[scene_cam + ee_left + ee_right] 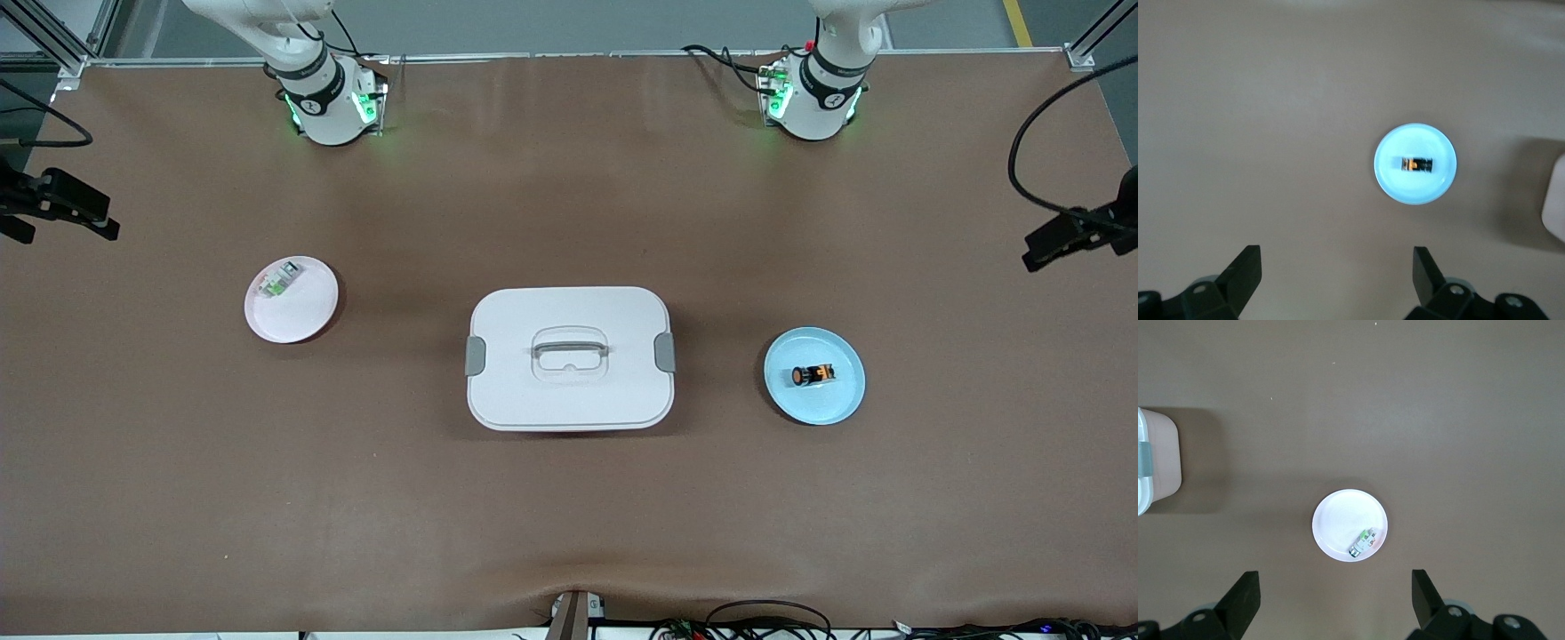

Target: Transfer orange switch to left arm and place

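Observation:
The orange switch (813,375) lies on its side on a light blue plate (840,404) toward the left arm's end of the table. The left wrist view shows the switch (1416,164) on that plate (1395,180) from high above. My left gripper (1337,267) hangs open and empty over bare table. The white box (570,356) with grey latches sits mid-table between the two plates. My right gripper (1336,587) is open and empty, high over the table near a pink plate (1335,520). Both hands partly show in the front view.
The pink plate (302,316) toward the right arm's end carries a small green-and-clear component (279,280). My black grippers (53,204) (1080,231) jut in at both table ends. Cables lie along the table's edge nearest the front camera.

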You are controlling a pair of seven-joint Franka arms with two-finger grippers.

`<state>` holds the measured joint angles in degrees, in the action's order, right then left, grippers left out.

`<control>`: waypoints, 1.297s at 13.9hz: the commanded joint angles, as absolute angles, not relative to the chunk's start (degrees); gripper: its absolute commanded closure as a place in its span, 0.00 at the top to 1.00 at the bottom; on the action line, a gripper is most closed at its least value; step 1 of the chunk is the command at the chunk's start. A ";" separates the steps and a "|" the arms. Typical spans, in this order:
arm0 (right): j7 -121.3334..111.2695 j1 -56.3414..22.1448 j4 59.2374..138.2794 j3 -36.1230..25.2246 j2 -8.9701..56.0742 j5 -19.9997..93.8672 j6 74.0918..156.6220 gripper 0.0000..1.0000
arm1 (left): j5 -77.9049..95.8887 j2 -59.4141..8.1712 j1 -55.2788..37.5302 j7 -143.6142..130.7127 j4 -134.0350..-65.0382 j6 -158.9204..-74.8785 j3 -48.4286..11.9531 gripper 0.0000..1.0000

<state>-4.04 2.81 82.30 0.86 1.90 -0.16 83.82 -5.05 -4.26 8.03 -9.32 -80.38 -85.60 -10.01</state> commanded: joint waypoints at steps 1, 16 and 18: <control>-3.69 3.60 84.81 1.32 -0.09 0.70 84.81 1.00 | -2.47 1.74 0.47 -6.68 -86.99 -85.60 -2.05 1.00; -3.78 3.96 87.01 0.88 -1.67 0.53 86.66 1.00 | -2.11 8.35 -5.27 -5.71 -94.83 -86.57 1.32 1.00; -3.61 3.96 87.10 0.88 -1.67 0.61 86.57 1.00 | -2.20 8.17 -5.36 -5.71 -94.75 -86.66 1.32 1.00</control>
